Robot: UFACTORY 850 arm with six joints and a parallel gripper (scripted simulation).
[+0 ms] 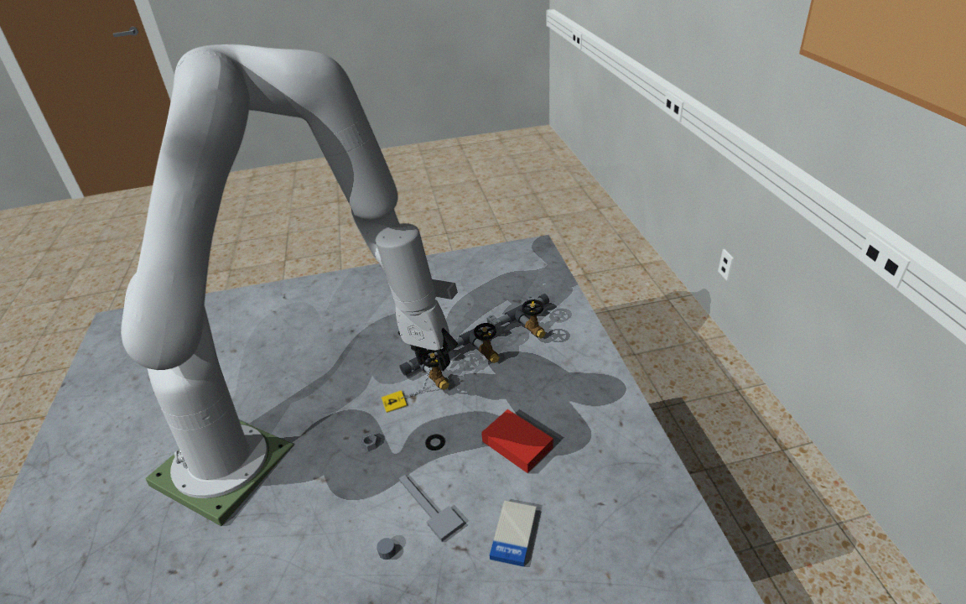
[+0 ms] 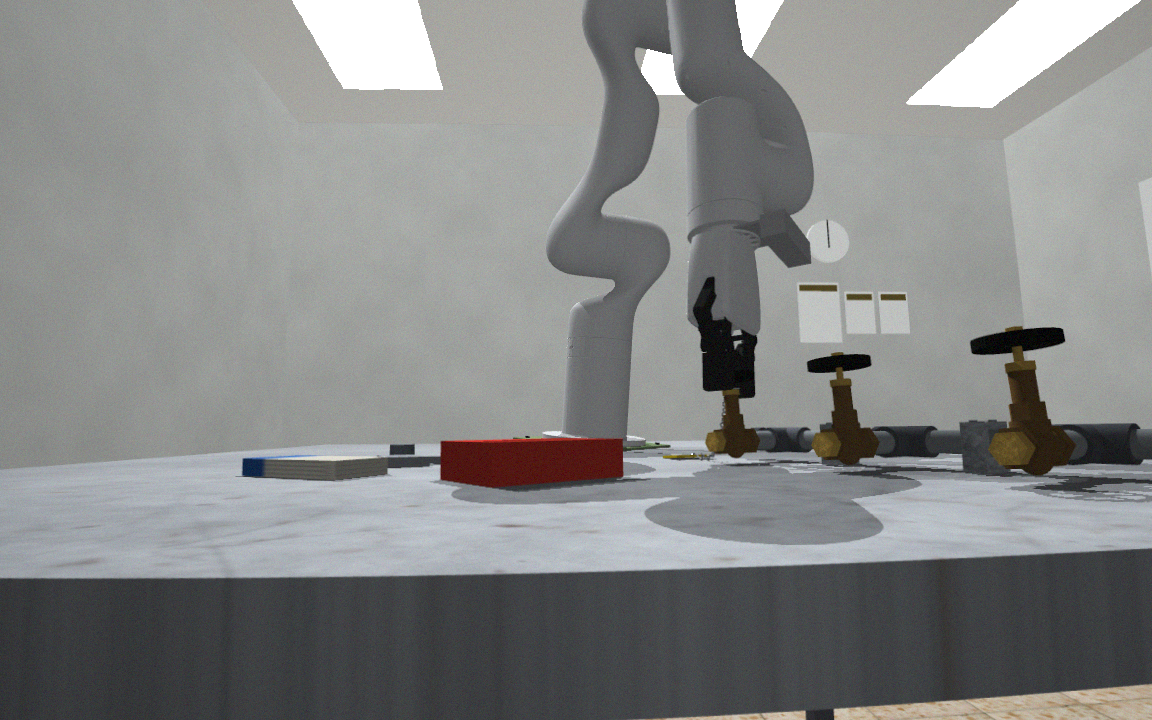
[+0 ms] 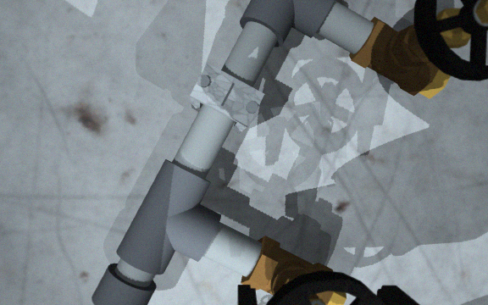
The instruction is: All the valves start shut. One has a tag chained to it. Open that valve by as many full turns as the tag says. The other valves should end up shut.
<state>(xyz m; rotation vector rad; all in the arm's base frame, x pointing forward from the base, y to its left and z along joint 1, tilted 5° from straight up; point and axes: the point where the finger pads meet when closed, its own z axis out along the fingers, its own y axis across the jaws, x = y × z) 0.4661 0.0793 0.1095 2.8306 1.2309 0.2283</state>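
Observation:
Three brass valves with black handwheels stand in a row on a grey pipe (image 1: 471, 334). A chain joins the nearest valve (image 1: 438, 375) to a yellow tag (image 1: 394, 401) that reads 4. My gripper (image 1: 431, 359) comes down from above and is shut on that valve's handwheel, which shows at the bottom edge of the wrist view (image 3: 324, 290). In the exterior view my gripper (image 2: 728, 376) covers the handwheel above the brass body (image 2: 731, 436). The middle valve (image 1: 485, 339) and the far valve (image 1: 532, 315) stand free.
A red block (image 1: 517, 439) lies in front of the valves. A black ring (image 1: 435, 437), a grey nut (image 1: 371, 440), a grey paddle tool (image 1: 433, 509), a grey puck (image 1: 389, 546) and a white and blue box (image 1: 513, 532) lie nearer the front.

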